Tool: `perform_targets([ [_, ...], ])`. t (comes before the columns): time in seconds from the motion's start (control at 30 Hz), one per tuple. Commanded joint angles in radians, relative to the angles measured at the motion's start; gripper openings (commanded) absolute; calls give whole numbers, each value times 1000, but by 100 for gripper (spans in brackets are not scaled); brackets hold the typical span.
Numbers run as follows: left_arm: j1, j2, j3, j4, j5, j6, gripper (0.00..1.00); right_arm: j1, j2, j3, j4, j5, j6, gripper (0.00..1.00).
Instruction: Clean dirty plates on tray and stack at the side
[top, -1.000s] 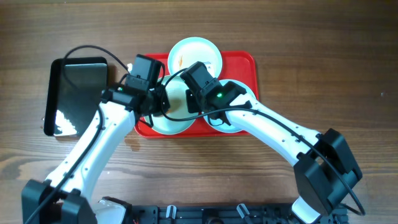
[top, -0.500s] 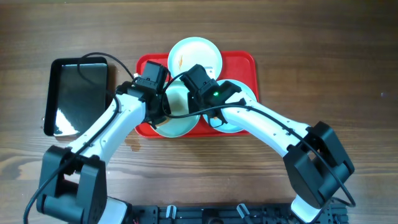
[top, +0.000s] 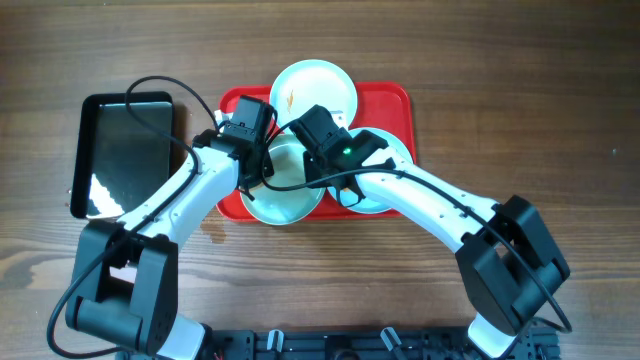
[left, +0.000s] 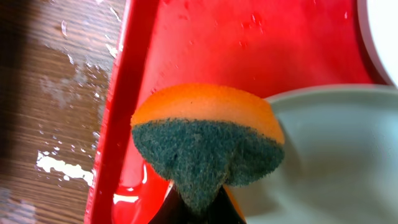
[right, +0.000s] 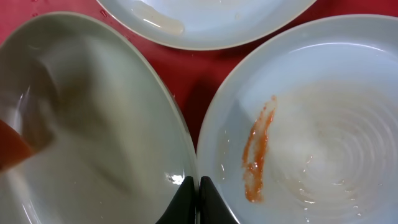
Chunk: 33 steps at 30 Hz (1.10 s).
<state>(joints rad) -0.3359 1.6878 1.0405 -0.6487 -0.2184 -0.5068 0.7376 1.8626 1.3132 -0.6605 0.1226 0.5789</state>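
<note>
A black tray lies at the left of the overhead frame; the left gripper clamps a sponge at the left plate's edge on the red tray, centre frame; the right gripper pinches that plate's rim; the right plate, smeared orange, sits just beside; the top plate lies above.

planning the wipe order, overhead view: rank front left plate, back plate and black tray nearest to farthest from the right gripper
1. front left plate, rim pinched in the right gripper
2. back plate, behind it on the red tray
3. black tray, far left
</note>
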Motion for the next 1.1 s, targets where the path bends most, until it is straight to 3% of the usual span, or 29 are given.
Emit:
perform_targets([
  [0.0,-2,13,-1,14,-87,5,4,-5,13,-3,-7,-11,-27,4],
  [0.7,-24,31,-29,69,-105,5,4,-5,13,-3,13,-11,-26,4],
  [1.07,-53,76,-29,53,-354,58,4,-5,13,-3,13,-11,-26,4],
])
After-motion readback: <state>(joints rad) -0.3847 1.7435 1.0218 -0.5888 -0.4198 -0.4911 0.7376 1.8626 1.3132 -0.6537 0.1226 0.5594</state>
